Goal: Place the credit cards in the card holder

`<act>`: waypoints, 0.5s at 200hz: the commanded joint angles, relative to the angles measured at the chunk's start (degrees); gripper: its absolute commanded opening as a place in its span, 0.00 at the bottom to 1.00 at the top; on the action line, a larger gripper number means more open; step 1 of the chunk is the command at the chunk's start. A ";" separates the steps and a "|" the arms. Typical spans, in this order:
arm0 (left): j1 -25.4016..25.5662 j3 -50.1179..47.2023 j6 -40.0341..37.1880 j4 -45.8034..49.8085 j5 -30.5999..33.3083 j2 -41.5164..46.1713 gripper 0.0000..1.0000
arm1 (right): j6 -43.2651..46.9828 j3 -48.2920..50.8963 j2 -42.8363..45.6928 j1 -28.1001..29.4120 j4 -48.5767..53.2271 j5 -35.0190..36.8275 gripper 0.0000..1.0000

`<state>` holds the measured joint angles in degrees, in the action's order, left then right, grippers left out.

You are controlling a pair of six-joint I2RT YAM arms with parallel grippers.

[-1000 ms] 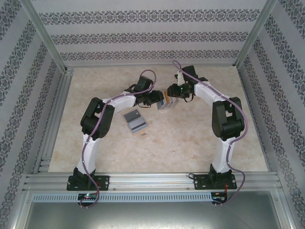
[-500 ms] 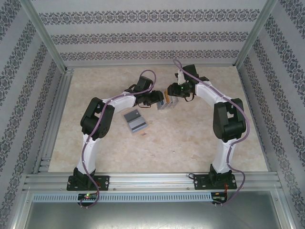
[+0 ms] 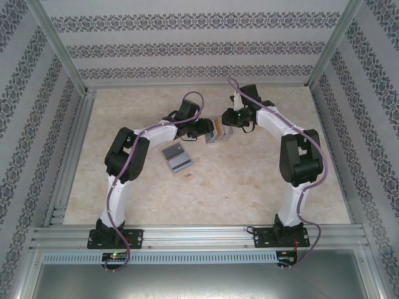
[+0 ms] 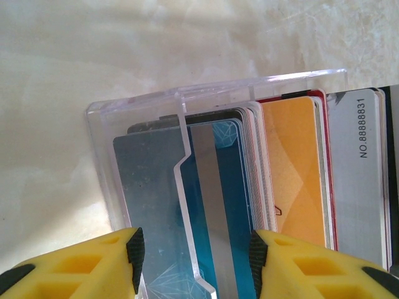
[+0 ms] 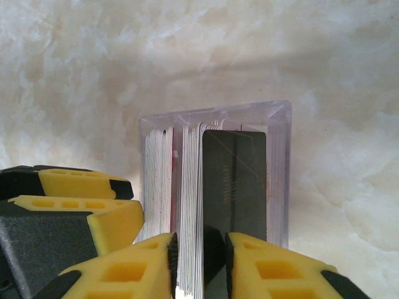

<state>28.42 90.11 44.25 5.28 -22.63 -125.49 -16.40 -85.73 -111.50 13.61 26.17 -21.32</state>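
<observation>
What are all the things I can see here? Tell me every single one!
table: one, beige and marbled, under everything.
tray: one, clear plastic, mid-table between the two grippers.
cards: a packed stack, too many to count; blue, silver, orange, grey and dark; inside the tray.
card holder: one, grey side showing, on the table left of the tray and nearer the arm bases.
walls: three, white with dark patterned stripes, around the table.
frame: silver metal bars along the table edges.
arms: two, white and black with purple cables, bolted at the near edge.
left gripper: one, yellow and black, fingers straddling part of the tray.
right gripper: one, yellow and black, fingers closing on a dark card and its neighbours.
</observation>
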 commanded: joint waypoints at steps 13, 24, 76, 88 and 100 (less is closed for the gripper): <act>0.80 -1.13 0.44 0.20 -1.38 1.79 0.50 | -0.13 0.74 1.29 0.33 0.15 -1.96 0.23; 0.77 -1.08 0.42 0.25 -1.36 1.90 0.50 | -0.14 0.74 1.50 0.20 0.19 -2.01 0.21; 0.77 -0.99 0.51 0.35 -1.19 1.83 0.50 | -0.05 1.53 2.85 0.11 0.08 -1.97 0.19; 0.75 -0.85 0.58 0.18 -1.36 1.63 0.51 | -0.05 1.88 3.27 -0.03 0.06 -1.88 0.19; 0.75 -0.86 0.64 0.06 -1.45 1.58 0.50 | -0.13 2.21 3.61 -0.11 -0.14 -1.99 0.19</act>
<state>28.42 89.78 44.25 5.06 -22.65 -125.29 -16.49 -84.64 -110.54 13.26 26.00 -20.99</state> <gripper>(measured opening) 0.505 0.191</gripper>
